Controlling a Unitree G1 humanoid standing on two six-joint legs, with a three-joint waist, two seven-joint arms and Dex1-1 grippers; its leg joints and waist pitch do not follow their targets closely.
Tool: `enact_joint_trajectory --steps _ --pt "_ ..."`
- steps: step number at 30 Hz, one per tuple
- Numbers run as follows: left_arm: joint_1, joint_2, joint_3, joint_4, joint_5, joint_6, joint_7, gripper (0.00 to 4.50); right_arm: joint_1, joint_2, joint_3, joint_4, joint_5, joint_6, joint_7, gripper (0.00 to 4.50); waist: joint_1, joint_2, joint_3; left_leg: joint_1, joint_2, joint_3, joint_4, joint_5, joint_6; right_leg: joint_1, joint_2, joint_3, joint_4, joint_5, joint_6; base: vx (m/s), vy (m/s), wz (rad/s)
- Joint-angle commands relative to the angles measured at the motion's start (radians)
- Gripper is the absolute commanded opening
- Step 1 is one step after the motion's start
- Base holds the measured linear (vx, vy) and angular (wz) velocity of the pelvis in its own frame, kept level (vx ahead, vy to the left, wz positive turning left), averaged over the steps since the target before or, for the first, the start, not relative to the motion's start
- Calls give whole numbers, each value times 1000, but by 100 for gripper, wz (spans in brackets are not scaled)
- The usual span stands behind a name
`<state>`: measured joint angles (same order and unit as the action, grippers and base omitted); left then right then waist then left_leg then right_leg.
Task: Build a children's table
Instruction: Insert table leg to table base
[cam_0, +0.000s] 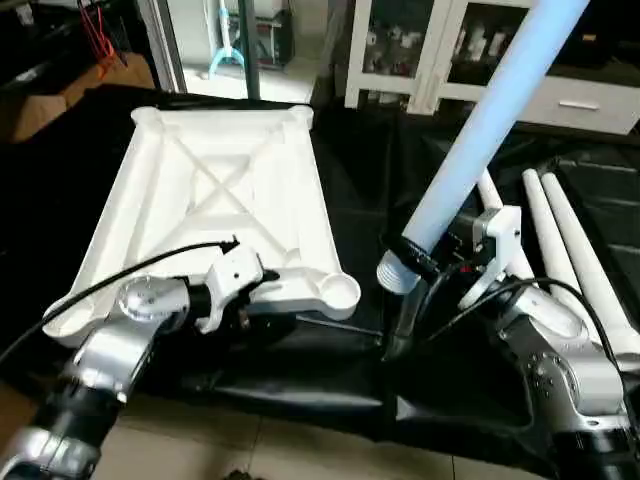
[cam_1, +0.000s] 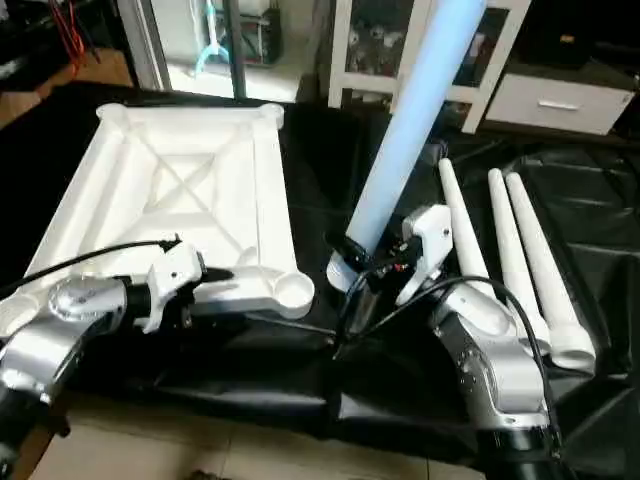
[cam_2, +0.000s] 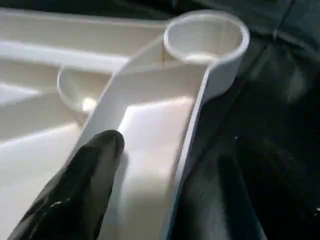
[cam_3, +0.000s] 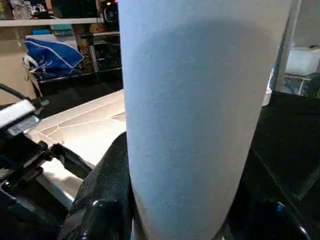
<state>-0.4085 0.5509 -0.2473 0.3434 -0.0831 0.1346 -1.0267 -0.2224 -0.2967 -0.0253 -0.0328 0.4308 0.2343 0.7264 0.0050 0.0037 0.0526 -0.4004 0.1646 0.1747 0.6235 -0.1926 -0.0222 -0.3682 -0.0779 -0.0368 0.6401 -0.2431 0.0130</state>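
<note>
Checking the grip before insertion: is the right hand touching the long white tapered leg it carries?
Touching. In the right wrist view a black finger of the right hand presses against the white tapered leg.

black cloth (cam_0: 360, 190), white cabinet (cam_0: 450, 60), tiled floor (cam_0: 260, 450), blue bag (cam_3: 52, 55)

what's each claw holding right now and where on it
Right claw grips a leg near its lower, ribbed end. Left claw is at the tabletop's near rim; a hold cannot be told.
</note>
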Motion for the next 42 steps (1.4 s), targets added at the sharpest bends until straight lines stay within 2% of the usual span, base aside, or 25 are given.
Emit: enact_joint_trajectory --steps 1,7,8,9,13,15,23,26,28,33,42 --pt "-22 21 3 23 -2 0 -39 352 8 -14 -5 -34 16 10 4 186 2 10 -63 37 63 -22 -88 -146 34 26 -62 38 -64 83 -277 0 0 0" --pt "-20 51 3 41 -3 2 -90 309 11 -16 -4 -37 16 15 8 186 2 11 -61 37 65 -20 -90 -157 31 23 -64 38 -64 70 -287 0 0 0" --pt "-25 48 5 53 -4 -3 -93 309 12 -14 -4 -37 15 15 9 186 3 11 -60 38 66 -20 -91 -165 28 22 -64 38 -64 62 -288 0 0 0" --pt "-30 47 4 67 -4 -11 -97 286 12 -13 -2 -37 15 15 9 186 2 10 -60 38 65 -20 -92 -172 26 22 -64 38 -65 56 -288 0 0 0" --pt "-42 41 0 101 3 -34 -106 274 12 -11 3 -36 14 15 9 186 3 11 -61 38 66 -20 -92 -176 21 22 -65 39 -66 49 -286 0 0 0" --pt "-46 38 0 111 9 -44 -104 241 10 -10 3 -36 15 15 8 186 3 11 -60 38 66 -20 -93 -181 18 22 -66 39 -66 49 -286 0 0 0" --pt "-62 20 6 134 6 -71 -112 192 10 -9 3 -37 14 12 7 186 5 11 -63 39 67 -19 -93 -179 18 22 -66 39 -66 53 -288 0 0 0" --pt "-61 12 5 124 -3 -78 -129 155 10 -8 5 -35 12 9 7 186 7 11 -63 38 68 -19 -93 -176 18 23 -68 39 -65 55 -289 0 0 0" --pt "-61 11 4 123 -3 -79 -131 146 9 -8 5 -34 12 9 7 186 8 10 -64 38 68 -19 -92 -172 18 23 -68 39 -65 60 -289 0 0 0" --pt "-60 14 -18 114 12 -85 -150 121 4 -9 5 -27 10 6 10 186 24 11 -66 41 68 -16 -89 -139 26 21 -67 39 -62 92 -284 0 0 0" --pt "-73 16 -45 102 47 -92 -162 89 4 -9 7 -24 7 0 12 186 27 15 -65 42 68 -16 -95 -185 -6 20 -68 38 -64 53 -269 0 0 0"
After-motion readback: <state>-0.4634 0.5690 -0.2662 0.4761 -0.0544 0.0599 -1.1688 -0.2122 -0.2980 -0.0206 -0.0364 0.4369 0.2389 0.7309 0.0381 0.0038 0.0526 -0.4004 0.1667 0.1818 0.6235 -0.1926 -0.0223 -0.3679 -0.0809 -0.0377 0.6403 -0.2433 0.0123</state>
